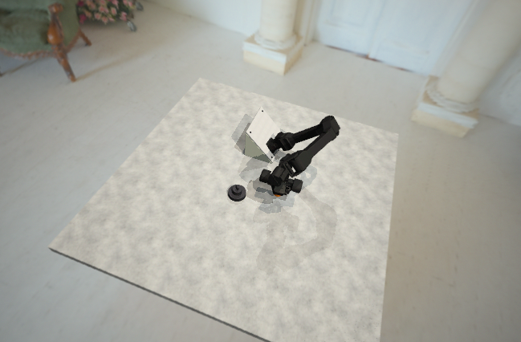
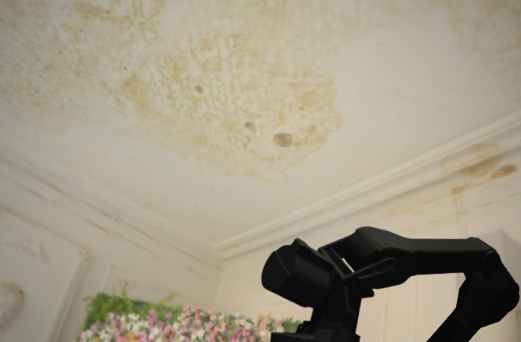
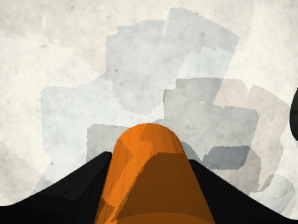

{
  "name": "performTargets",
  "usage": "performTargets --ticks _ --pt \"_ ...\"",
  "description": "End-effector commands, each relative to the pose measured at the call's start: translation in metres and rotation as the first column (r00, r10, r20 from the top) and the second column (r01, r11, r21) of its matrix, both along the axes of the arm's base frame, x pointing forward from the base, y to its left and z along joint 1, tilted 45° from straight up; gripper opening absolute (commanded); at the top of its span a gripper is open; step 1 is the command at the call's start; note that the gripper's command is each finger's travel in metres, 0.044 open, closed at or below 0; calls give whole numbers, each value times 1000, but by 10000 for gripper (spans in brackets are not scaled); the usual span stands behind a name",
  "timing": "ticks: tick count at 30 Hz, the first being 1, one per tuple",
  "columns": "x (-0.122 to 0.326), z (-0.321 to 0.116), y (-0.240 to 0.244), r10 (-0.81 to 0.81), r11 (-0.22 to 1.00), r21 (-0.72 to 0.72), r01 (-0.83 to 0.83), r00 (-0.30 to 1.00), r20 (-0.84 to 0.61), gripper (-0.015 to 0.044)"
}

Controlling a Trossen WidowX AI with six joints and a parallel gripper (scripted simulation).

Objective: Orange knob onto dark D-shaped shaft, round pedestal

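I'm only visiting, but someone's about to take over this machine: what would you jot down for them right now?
Hand: closed on the orange knob.
Round pedestal: off to the side of the knob, its shaft bare.
Done: knob gripped.
Left: carry it over, match the flat sides, push fully down, let go.

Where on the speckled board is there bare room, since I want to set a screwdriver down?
Broad bare patches show between the round pedestal and the board's left edge, and towards its front edge. It is crowded around the gripper, shut on the orange knob, and by the white slanted panel.
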State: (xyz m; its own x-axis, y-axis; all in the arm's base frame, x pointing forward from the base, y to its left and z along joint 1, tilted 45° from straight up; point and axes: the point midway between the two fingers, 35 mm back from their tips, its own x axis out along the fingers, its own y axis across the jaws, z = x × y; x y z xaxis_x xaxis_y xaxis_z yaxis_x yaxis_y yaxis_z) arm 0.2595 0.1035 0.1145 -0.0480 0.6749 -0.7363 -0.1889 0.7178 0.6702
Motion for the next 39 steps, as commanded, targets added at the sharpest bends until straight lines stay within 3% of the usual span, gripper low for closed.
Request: performTargets --ticks 1,16,39 --pt "4 16 -16 -12 1000 -6 12 1000 7 0" --pt "-3 73 -67 -65 998 17 65 998 -24 0" --pt "33 29 -93 -45 999 9 46 998 -37 0"
